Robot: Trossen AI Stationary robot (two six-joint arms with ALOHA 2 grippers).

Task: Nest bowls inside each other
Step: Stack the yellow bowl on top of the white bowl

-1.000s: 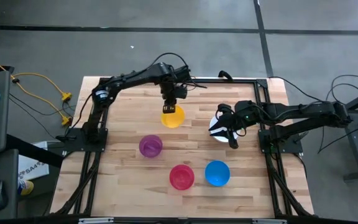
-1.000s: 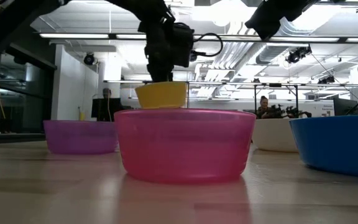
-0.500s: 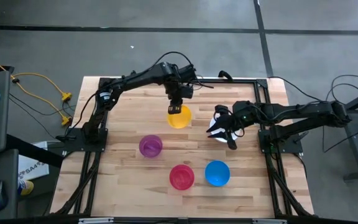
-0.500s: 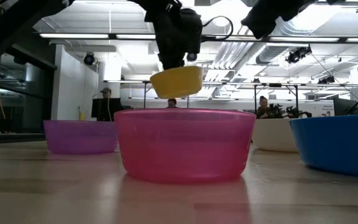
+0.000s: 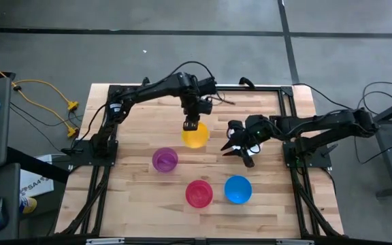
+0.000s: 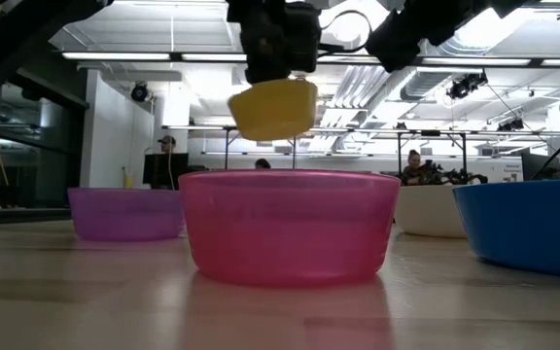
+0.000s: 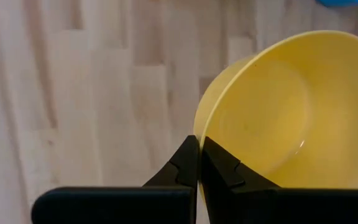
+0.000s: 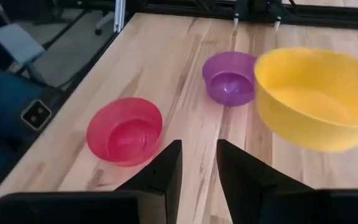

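Showing the yellow bowl [image 5: 195, 136] in carriage, lifted clear of the desk [image 5: 135, 197] and hung beyond the pink-red bowl [image 5: 199, 193], toward the far edge. The left claw [image 5: 193, 124] is closed fully on a single point of the yellow bowl's rim, and the bowl is seen tilted below that point in the low view. The purple bowl [image 5: 165, 159] is set on the left arm's side of the pink-red bowl, a little farther back. The blue bowl [image 5: 237, 190] is set just beside the pink-red bowl on the right arm's side. The white bowl [image 6: 426, 212] is seen in the low view and, partly hidden under the right claw, in the high view, resting on the desk behind and to the right-arm side of the pink-red bowl. The right claw [image 5: 239, 148] is held with its fingers apart and nothing between them, beyond the blue bowl and near the yellow bowl.

Several hazards are judged from this arrangement. Because the grip is a pinch on a thin rim, the yellow bowl may be swung or slipped loose by any quick move. If dropped, it is likely to be bounced or rolled across the desk. Since the right claw is placed close by, a knock between the two arms is possible. If the bowl is released while tilted, it may be caught on the receiving rim and left unseated.
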